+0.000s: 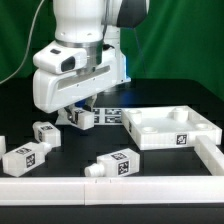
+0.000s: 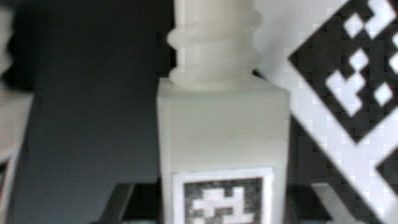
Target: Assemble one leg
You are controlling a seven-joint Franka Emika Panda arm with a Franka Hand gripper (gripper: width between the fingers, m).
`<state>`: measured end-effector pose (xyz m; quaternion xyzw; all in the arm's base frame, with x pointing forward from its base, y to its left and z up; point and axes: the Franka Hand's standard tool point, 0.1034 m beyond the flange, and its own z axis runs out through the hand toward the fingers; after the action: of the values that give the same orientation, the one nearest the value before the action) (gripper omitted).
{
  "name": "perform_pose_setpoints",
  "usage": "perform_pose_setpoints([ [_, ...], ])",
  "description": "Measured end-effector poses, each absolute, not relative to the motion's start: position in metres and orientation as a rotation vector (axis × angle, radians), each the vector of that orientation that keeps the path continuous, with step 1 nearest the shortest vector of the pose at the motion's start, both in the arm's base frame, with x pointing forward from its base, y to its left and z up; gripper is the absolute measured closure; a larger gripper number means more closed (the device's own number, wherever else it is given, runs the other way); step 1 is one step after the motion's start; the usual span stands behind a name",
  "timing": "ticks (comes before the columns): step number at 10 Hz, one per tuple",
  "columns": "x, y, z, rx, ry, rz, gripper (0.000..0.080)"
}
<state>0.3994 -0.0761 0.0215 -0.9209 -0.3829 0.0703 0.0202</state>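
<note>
While one loose leg (image 1: 24, 156) and a second loose leg (image 1: 45, 132) lie on the black tabletop (image 1: 165, 160) at the exterior view's left, the pincer (image 1: 79, 114) is clamped around the leg (image 2: 217, 120), low beside the marker board (image 1: 113, 112). A front leg (image 1: 112, 165) lies nearer centre, and the tray-like piece (image 1: 170, 128) sits right.

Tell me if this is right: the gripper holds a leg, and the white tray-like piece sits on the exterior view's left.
Wrong side: the exterior view shows the tray-like piece on its right. The gripper does hold a leg.
</note>
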Motion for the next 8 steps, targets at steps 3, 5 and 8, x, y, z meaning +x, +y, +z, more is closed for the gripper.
perform_pose_setpoints([
  [3, 0.390, -0.081, 0.013, -2.857, -1.163, 0.243, 0.0518],
  [5, 0.390, -0.081, 0.013, -2.855, -1.165, 0.244, 0.0465],
  [8, 0.420, -0.064, 0.037, -2.836, -1.227, 0.237, 0.0176],
])
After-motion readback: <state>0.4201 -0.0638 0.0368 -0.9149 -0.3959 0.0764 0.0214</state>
